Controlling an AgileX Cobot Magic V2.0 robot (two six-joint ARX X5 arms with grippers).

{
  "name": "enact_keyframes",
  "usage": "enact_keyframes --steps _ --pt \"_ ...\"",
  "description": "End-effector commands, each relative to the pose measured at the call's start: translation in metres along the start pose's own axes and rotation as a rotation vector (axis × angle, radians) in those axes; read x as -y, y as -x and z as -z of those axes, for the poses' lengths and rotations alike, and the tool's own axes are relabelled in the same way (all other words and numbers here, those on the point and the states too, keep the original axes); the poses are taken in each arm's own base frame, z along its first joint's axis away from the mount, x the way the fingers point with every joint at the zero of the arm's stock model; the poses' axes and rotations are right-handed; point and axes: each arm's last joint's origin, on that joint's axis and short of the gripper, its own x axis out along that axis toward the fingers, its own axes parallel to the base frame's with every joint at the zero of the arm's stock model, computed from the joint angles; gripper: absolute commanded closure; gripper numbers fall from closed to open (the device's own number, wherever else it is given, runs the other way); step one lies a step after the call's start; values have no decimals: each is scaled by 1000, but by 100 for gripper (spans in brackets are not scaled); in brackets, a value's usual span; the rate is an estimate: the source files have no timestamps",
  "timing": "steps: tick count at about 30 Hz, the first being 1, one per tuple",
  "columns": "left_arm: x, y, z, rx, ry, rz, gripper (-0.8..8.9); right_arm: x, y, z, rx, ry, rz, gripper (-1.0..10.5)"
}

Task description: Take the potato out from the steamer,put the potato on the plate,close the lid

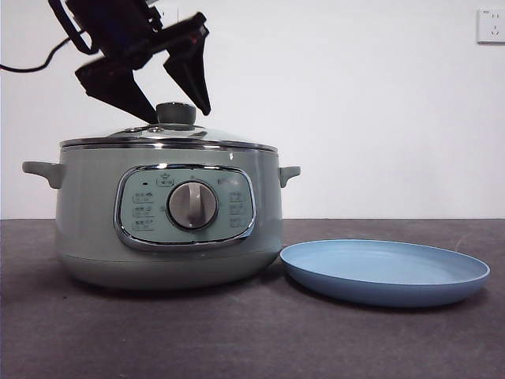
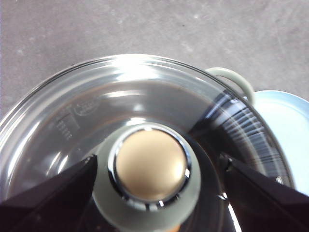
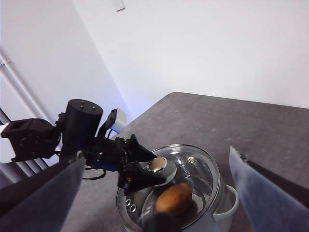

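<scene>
The dark grey surface (image 1: 252, 339) is carrying everything, and the steamer (image 1: 170, 221) is sitting on it at the left of the front view, its control panel and silver dial (image 1: 192, 205) facing the camera. The lid (image 1: 166, 136) is resting closed on the steamer's chrome rim, its pale green knob (image 1: 175, 113) standing up at the centre.

The plate (image 1: 385, 272) is lying flat on the surface just beside the steamer's base, on the right in the front view, and it is holding nothing.

The left gripper (image 1: 170, 99) is hanging over the lid, coming in from the top left corner of the front view. Its jaws are standing wide apart, one on each side of the knob, and they are gripping nothing; the left wrist view is showing a clear gap between the right jaw and the knob (image 2: 147, 176).

The right gripper (image 3: 154, 203) is waiting higher up and off to one side, looking down on the steamer (image 3: 217, 203), with its jaws spread wide and bare.

The potato (image 3: 174, 198) is lying inside the steamer under the glass lid (image 3: 188, 169), showing brown through it in the right wrist view.
</scene>
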Motion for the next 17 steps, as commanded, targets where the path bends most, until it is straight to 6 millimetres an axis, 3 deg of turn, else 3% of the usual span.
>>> enact_keyframes --steps 1,5,10,17 --pt "-2 -9 2 -15 -17 -25 397 -1 0 -1 5 14 -4 443" --pt "-2 -11 2 -15 -29 -34 420 -1 0 -1 5 14 -3 443" --pt "-2 -11 2 -7 -37 -33 831 -1 0 -1 5 14 -3 446" --pt "-1 -6 -8 26 -39 -26 822 -1 0 -1 4 10 -6 447"
